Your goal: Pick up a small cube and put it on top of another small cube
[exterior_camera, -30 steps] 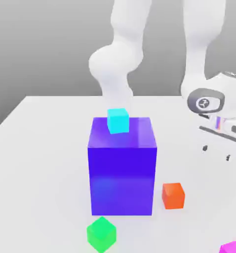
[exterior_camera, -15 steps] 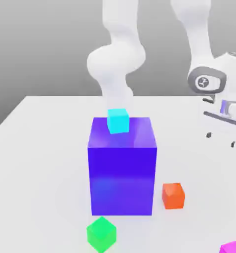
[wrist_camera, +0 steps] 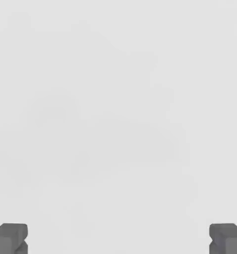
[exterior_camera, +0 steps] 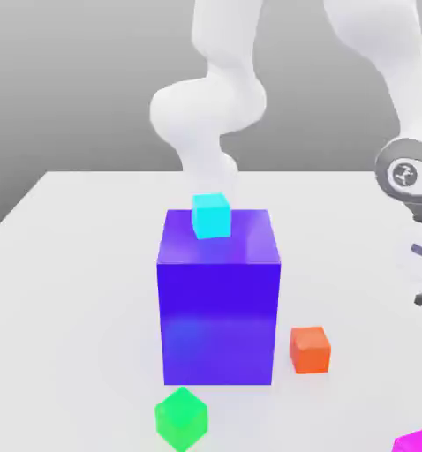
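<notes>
Gripper (wrist_camera: pixel 118 238) wide open, empty, over bare table (exterior_camera: pixel 73 265) at ext. view's right edge; pink cube (exterior_camera: pixel 418 442) sits approx. 6 o'clock below it, green cube (exterior_camera: pixel 181 418) well apart toward 8.

The big blue block (exterior_camera: pixel 218 300) looks glossy, its faces catching soft reflections. The white table (exterior_camera: pixel 73 291) is smooth and matt, and the arm (exterior_camera: pixel 210 106) has a smooth white plastic shell.

Bright, even, soft light; faint shadows, gentle sheen, slight blur.
</notes>
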Robot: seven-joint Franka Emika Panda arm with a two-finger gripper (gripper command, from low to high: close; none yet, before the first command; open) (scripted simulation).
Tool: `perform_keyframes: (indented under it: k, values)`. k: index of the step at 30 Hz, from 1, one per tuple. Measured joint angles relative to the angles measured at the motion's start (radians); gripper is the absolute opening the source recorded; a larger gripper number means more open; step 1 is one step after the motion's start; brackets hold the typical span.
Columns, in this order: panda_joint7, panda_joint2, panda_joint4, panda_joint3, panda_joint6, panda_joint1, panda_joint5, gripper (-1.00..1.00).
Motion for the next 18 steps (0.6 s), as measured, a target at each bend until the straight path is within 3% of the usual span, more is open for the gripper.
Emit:
perform_keyframes:
  k: [9, 13, 14, 18]
  values:
    - [-0.191, 0.156, 0.22, -0.026, -0.07, -0.19, 0.101, 1.0]
    - [-0.222, 0.284, 0.28, -0.028, -0.003, -0.223, 0.115, 1.0]
    - [-0.223, 0.315, 0.288, -0.028, 0.019, -0.224, 0.115, -1.0]
    - [-0.223, 0.315, 0.288, -0.028, 0.017, -0.224, 0.115, -1.0]
